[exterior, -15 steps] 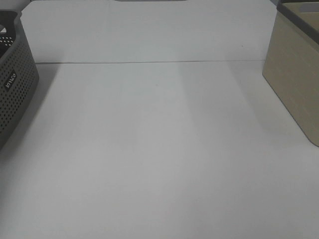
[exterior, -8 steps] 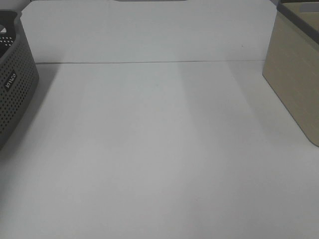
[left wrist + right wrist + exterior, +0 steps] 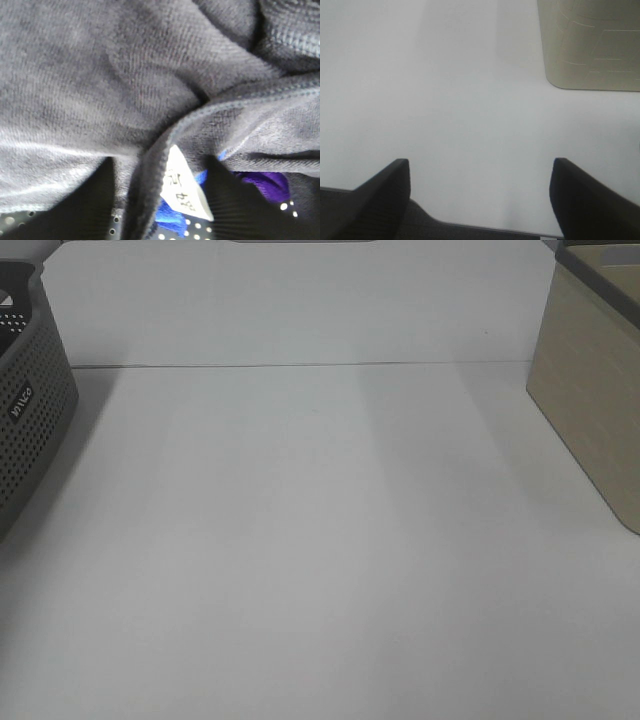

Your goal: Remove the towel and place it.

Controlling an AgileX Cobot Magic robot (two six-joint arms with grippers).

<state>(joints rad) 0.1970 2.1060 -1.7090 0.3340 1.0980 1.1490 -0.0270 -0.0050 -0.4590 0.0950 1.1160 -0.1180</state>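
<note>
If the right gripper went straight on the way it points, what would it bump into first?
Probably the white table; the open right gripper aims at it, and the beige box sits off that line.

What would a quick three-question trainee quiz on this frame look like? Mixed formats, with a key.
1. True or false: the right gripper is shut on the towel.
2. In the exterior high view, where is the grey perforated basket? A) left edge B) centre C) right edge
3. Fill in: in the left wrist view, a white ___ shows beside the towel's hem.

Key: 1 false, its fingers are spread with only bare table between them; 2 A; 3 tag.
</note>
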